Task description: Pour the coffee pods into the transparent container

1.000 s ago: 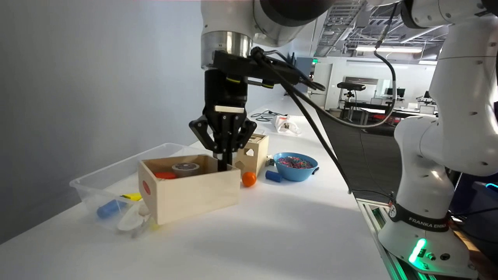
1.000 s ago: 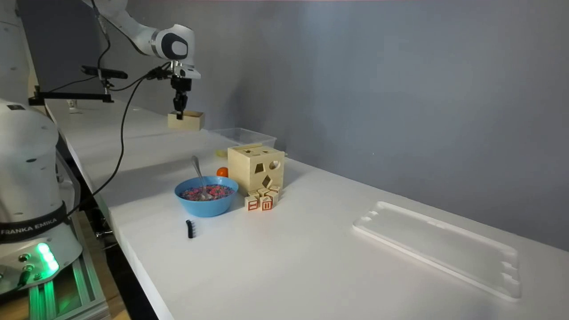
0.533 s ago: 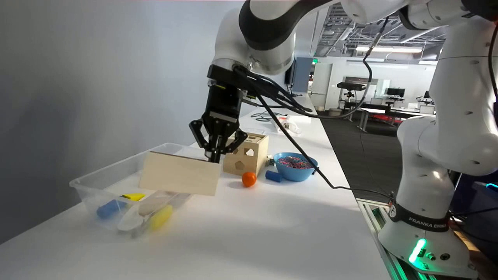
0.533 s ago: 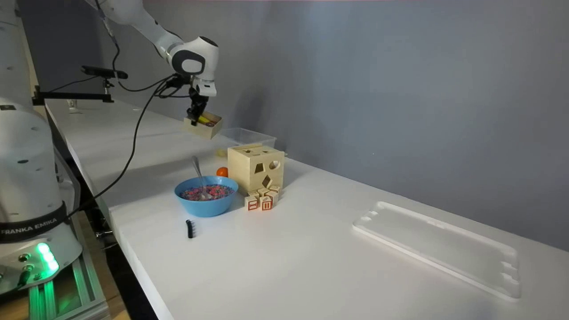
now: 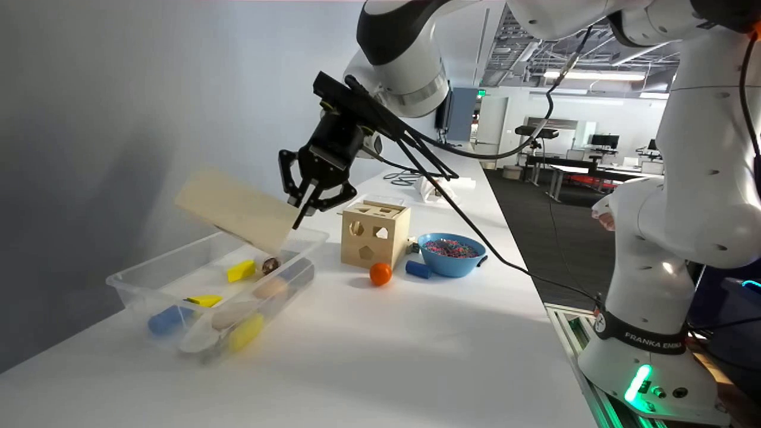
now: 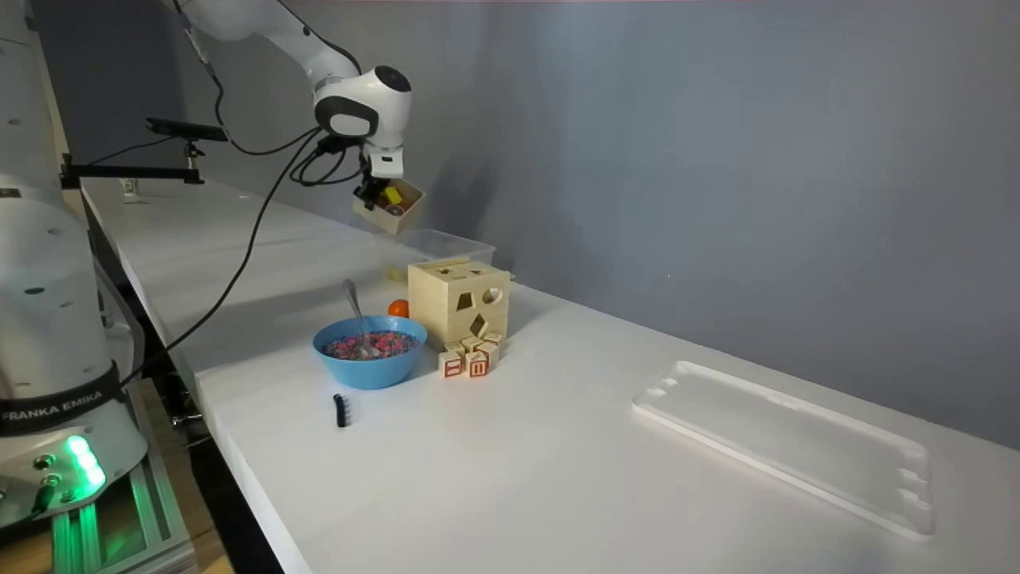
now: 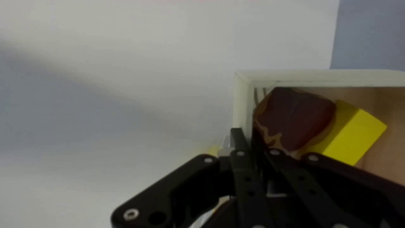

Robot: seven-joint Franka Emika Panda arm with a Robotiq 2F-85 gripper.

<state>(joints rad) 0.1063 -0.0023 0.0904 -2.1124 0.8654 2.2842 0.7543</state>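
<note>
Your gripper [image 7: 247,136] is clenched on one wall of the wooden box [image 5: 235,208]. In both exterior views you hold that box tilted; in an exterior view it hangs above the transparent container [image 5: 134,294], left of the frame. Just under the box's low edge there, you can see a yellow block [image 5: 241,271] and a brown coffee pod [image 5: 270,265] against the container; whether either touches its floor, you cannot tell. At the right of your wrist view, a dark red piece [image 7: 294,118] and a yellow piece [image 7: 356,137] lie in the box. At lower left of an exterior view, a blue cylinder [image 5: 167,320] shows through the clear plastic, beside a yellow wedge [image 5: 205,300]. Around mid-frame sit an orange ball [image 5: 380,273], a shape-sorter cube [image 6: 434,307] and a blue bowl [image 6: 370,373].
</note>
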